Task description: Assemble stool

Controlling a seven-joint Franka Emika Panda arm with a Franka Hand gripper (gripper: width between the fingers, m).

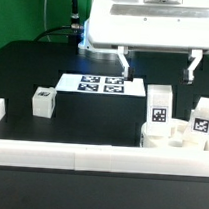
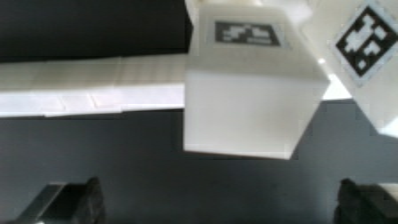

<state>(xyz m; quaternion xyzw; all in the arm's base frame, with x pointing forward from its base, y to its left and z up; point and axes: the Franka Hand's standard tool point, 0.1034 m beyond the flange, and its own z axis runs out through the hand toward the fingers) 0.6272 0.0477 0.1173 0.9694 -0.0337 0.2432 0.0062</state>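
One leg upright on seat, end effector spread wide above

The hand hangs tilted, its two dark fingers pointing down at a slant, spread wide, gripping nothing.

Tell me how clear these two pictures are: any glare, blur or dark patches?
Exterior view: the white legs glare against the black table, their edges washed out; a bluish sheen lies beside the marker board. Wrist view: one leg looms close and soft, slightly blurred; the fingertips are dark, nearly shapeless.
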